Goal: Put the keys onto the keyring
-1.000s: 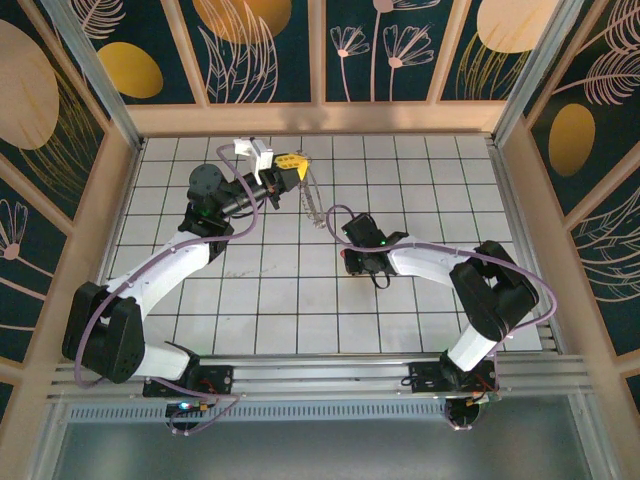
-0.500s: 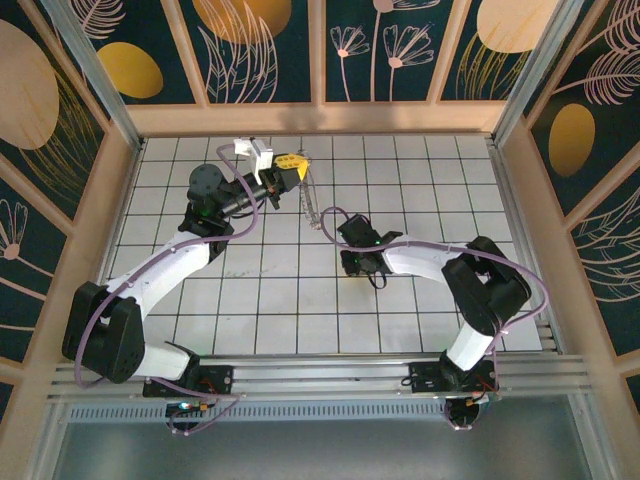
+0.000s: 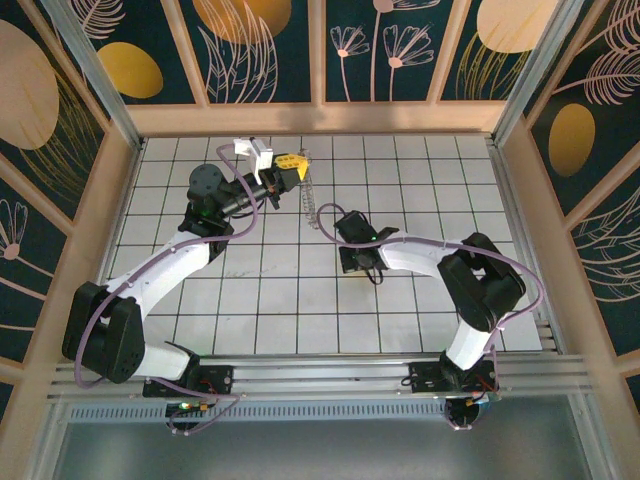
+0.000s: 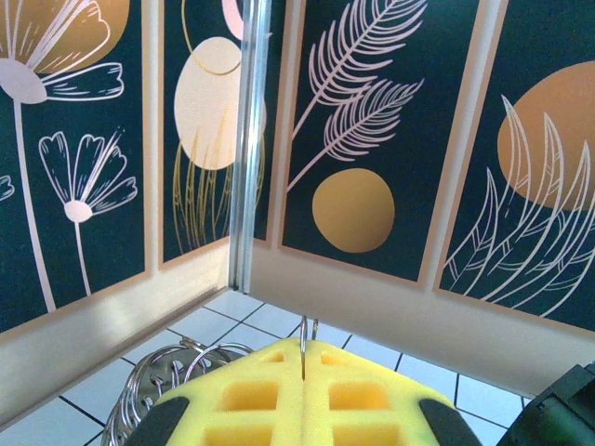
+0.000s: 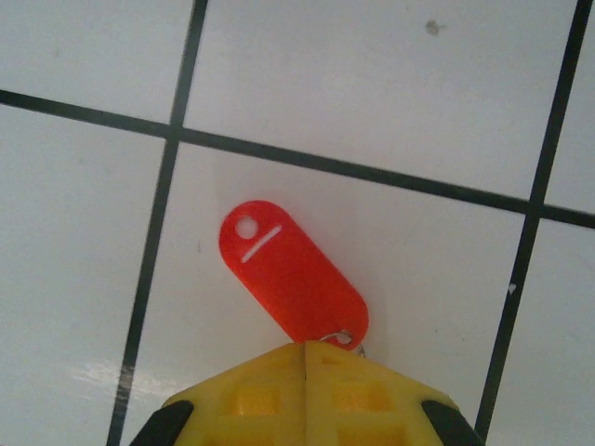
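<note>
Left tool (image 4: 304,347) closed on silvery ridged keyring loop (image 3: 310,200). Right tool (image 5: 305,347) pinched shut on small red-plastic-headed key (image 5: 293,283), over white gridded surface (image 5: 372,84).

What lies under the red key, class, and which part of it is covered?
Under the red key lies the white gridded table. Its metal end is covered by the right gripper's shut yellow fingers.

A robotics lab test cell is indicated by a white gridded table (image 3: 270,300) that is enclosed by walls of printed leaf-and-flower panels (image 3: 400,50), framed by aluminium posts (image 3: 92,70) and fitted with two robot arms (image 3: 165,262) bolted to a metal rail (image 3: 320,372).
</note>
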Controlling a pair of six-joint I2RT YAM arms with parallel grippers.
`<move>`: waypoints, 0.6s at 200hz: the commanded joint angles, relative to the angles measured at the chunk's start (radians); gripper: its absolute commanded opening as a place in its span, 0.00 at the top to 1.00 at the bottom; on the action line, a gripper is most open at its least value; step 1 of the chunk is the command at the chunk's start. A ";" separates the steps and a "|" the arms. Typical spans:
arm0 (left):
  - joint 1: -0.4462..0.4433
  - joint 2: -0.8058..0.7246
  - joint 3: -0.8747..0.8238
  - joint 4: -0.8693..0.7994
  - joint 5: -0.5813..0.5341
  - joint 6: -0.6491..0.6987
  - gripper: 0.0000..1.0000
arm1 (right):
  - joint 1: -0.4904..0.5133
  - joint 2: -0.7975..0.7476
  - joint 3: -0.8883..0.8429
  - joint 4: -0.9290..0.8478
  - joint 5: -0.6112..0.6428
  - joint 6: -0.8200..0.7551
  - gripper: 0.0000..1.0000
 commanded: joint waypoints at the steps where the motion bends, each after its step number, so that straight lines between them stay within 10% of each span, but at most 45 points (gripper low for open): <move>1: -0.005 0.000 0.012 0.079 0.017 -0.018 1.00 | 0.005 0.017 0.049 -0.031 0.024 -0.016 1.00; 58: -0.005 -0.001 0.020 0.075 0.020 -0.016 1.00 | -0.051 -0.026 0.056 0.001 -0.063 0.027 1.00; 120: -0.005 0.007 0.023 0.070 0.028 -0.016 1.00 | -0.199 -0.106 -0.082 0.187 -0.423 0.116 1.00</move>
